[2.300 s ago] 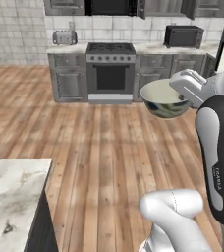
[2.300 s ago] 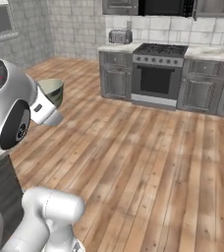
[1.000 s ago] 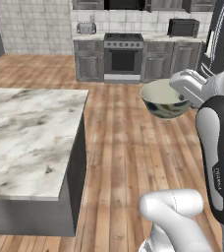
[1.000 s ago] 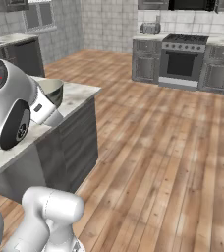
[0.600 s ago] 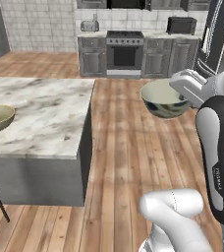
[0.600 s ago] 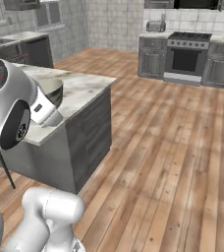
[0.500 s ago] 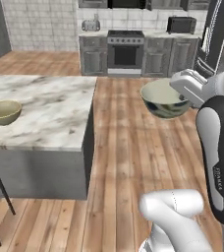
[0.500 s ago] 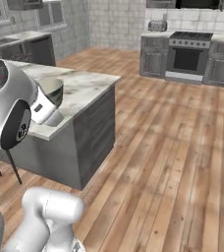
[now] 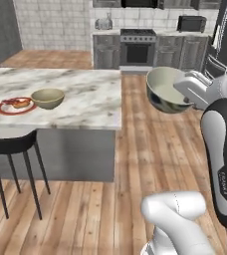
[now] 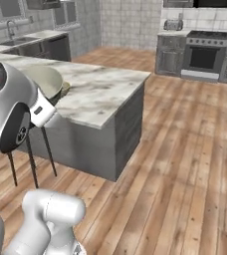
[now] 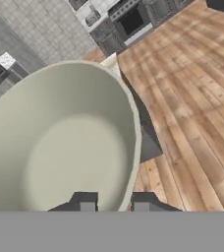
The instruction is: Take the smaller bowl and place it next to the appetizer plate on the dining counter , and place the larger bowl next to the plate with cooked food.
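Transport is the step in hand: the hand (image 11: 114, 206) is clamped on the rim of the smaller bowl (image 9: 166, 90), one fingertip on each side of the wall, as the hand view shows at the bowl's near edge. The bowl is carried high, level with the robot's shoulder and tilted so that its cream inside faces partly sideways. It hangs over the wooden floor (image 9: 150, 144), off the near corner of the dining worktop (image 9: 85, 99). The high carry appears intended to keep the bowl above the slab's edge during the approach.

On the worktop, the larger bowl (image 9: 48, 98) sits upright just beside the plate with cooked food (image 9: 15, 106), with the two rims close or touching. That half of the task is judged complete. The remaining target, the appetizer plate, cannot be located on the visible part of the slab.

Surroundings:
- A black stool (image 9: 13, 147) stands against the worktop's long side, below the red-rimmed plate.
- A range with oven (image 9: 138, 47) and grey cabinets (image 9: 182, 50) line the far wall, well apart from the arm.
- A toaster (image 9: 104, 23) rests on the far kitchen counter.

Obstructions: the worktop's corner lies between the carried bowl and the slab's surface. The larger bowl and its plate sit toward the left-middle of the slab, away from the carried bowl.
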Tool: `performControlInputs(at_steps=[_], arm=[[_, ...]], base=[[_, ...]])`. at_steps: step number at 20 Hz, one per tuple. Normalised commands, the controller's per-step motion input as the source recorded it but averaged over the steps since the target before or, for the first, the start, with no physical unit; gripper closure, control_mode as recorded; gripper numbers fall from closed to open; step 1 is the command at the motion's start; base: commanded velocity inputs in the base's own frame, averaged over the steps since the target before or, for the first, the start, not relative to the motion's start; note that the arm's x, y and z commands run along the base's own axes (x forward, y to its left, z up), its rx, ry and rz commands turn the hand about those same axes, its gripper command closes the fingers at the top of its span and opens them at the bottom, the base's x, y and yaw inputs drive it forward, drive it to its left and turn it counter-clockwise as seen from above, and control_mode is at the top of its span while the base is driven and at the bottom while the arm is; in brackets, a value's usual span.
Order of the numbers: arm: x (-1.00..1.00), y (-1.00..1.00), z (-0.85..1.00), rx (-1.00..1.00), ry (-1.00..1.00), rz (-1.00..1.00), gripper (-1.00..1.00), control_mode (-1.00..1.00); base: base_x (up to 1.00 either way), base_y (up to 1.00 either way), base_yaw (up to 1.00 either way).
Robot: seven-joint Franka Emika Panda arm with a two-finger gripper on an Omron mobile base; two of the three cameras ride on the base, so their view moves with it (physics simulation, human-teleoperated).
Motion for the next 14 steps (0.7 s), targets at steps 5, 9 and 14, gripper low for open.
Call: performControlInputs(at_steps=[5, 9, 14], arm=[[0.00, 0.00, 0.00, 0.00, 0.00, 0.00, 1.00, 1.00], [0.00, 0.00, 0.00, 0.00, 0.00, 0.00, 1.00, 1.00], [0.00, 0.00, 0.00, 0.00, 0.00, 0.00, 1.00, 1.00]], base=[[0.00, 1.00, 0.00], [0.17, 1.00, -0.01], [0.16, 1.00, -0.03]])
